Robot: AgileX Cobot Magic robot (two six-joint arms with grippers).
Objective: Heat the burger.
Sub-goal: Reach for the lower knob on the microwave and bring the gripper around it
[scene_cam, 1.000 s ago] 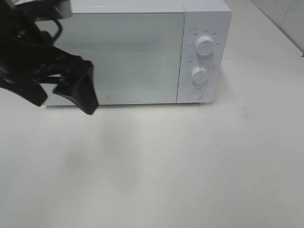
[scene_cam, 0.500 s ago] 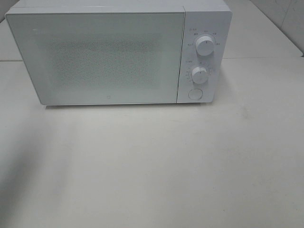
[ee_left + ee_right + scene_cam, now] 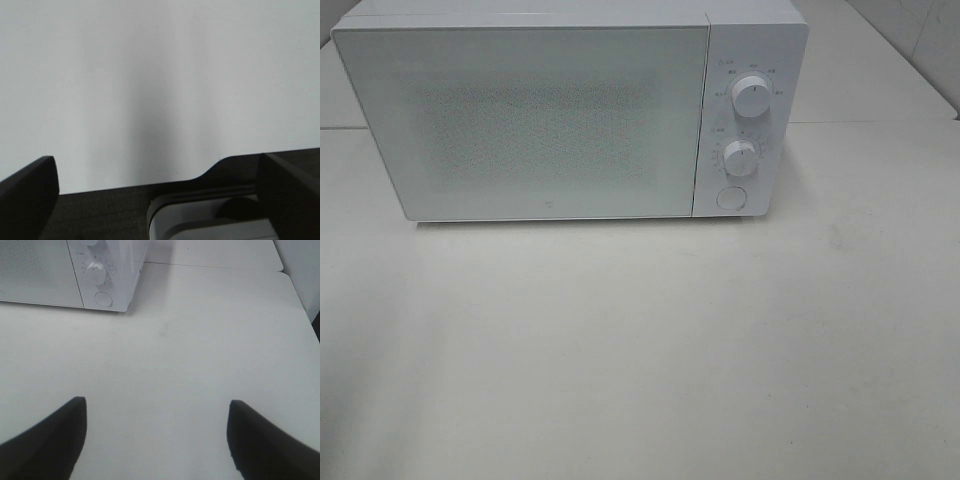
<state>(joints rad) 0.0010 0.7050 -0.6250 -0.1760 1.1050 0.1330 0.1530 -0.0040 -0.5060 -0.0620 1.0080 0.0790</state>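
The burger is out of view in every frame. A white microwave (image 3: 550, 120) stands at the back of the table with its door shut; its frosted window shows nothing inside. Neither arm appears in the exterior high view. In the left wrist view my left gripper (image 3: 156, 165) is open over bare white tabletop, with nothing between its dark fingers (image 3: 30, 185). My right gripper (image 3: 156, 404) is open too and holds nothing; it hangs over the table in front of and to the right of the microwave (image 3: 50, 275).
The microwave's right panel carries two round knobs (image 3: 751, 96) (image 3: 740, 158) and a round button (image 3: 729, 198). The white table (image 3: 650, 350) spreads in front. In the left wrist view the table's edge (image 3: 125, 185) borders dark floor.
One second ago the left arm hung before the microwave's left side; it has since withdrawn out of the exterior high view. The microwave has not moved.
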